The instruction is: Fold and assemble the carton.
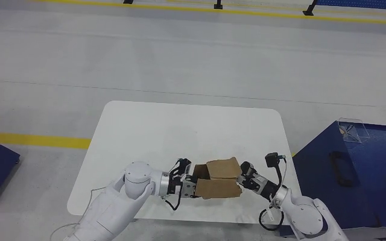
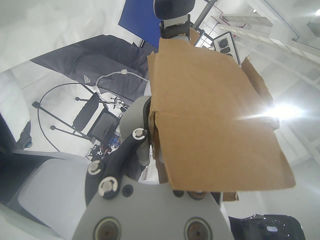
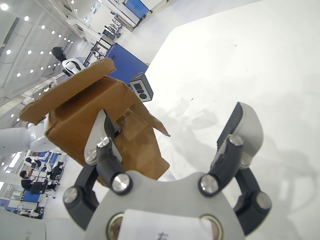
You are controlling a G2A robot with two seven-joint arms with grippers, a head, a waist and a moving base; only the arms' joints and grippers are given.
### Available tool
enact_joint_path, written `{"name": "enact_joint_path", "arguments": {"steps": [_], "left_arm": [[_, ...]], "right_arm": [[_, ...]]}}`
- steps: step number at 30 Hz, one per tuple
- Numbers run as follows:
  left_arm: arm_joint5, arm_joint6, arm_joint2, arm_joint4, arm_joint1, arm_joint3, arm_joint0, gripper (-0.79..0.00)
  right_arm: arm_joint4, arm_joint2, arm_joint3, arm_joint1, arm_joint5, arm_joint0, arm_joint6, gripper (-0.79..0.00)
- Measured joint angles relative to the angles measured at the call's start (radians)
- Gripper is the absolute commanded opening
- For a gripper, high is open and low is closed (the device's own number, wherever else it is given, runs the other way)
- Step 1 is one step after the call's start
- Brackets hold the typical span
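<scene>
A brown cardboard carton (image 1: 218,178) hangs just above the near part of the white table (image 1: 181,126), with one top flap raised and a side flap sticking out. My left gripper (image 1: 186,181) holds its left end. In the left wrist view a carton panel (image 2: 210,116) covers the right finger of the left gripper (image 2: 210,122), which is shut on a thin carton wall. My right gripper (image 1: 246,175) stands open at the carton's right end. In the right wrist view one of its fingers (image 3: 106,126) rests against the carton (image 3: 82,126) under a flap, and the other pad (image 3: 238,123) is free over the table.
A dark blue cabinet (image 1: 344,175) stands close to the table's right edge, with a clear plastic stand (image 1: 351,128) on its top. Bare tabletop lies beyond the carton toward the far edge. The carton sits near the table's front edge.
</scene>
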Motion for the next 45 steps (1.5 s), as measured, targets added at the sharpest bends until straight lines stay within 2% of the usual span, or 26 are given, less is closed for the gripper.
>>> {"name": "enact_joint_path", "arguments": {"steps": [11, 16, 20, 25, 29, 32, 37, 45], "left_arm": [[-0.024, 0.003, -0.006, -0.008, 0.000, 0.003, 0.003, -0.785], [-0.067, 0.126, -0.030, 0.037, 0.004, -0.037, 0.034, -0.785], [-0.094, 0.189, -0.053, 0.053, 0.009, -0.065, 0.065, -0.785], [-0.095, 0.217, -0.053, 0.072, 0.010, -0.091, 0.083, -0.785], [-0.100, 0.226, -0.052, 0.080, 0.010, -0.106, 0.090, -0.785], [-0.105, 0.232, -0.049, 0.097, 0.010, -0.111, 0.089, -0.785], [-0.116, 0.248, -0.034, 0.131, 0.007, -0.117, 0.094, -0.785], [-0.106, 0.222, -0.014, 0.111, -0.002, -0.096, 0.073, -0.785]], "right_arm": [[0.110, 0.097, 0.021, 0.011, -0.021, -0.010, 0.031, 0.000], [0.148, 0.163, 0.010, 0.020, -0.080, -0.043, 0.071, 0.000], [0.122, 0.192, 0.008, 0.027, -0.107, -0.065, 0.108, 0.000], [0.064, 0.155, 0.007, 0.024, -0.081, -0.053, 0.100, 0.000], [-0.034, 0.102, 0.011, 0.016, -0.032, -0.027, 0.034, 0.000], [-0.024, 0.080, 0.025, 0.010, -0.004, -0.011, -0.011, 0.000], [0.024, 0.080, 0.035, 0.012, 0.002, 0.012, 0.034, 0.000], [0.002, 0.017, 0.045, 0.008, 0.039, 0.069, 0.101, 0.000]]}}
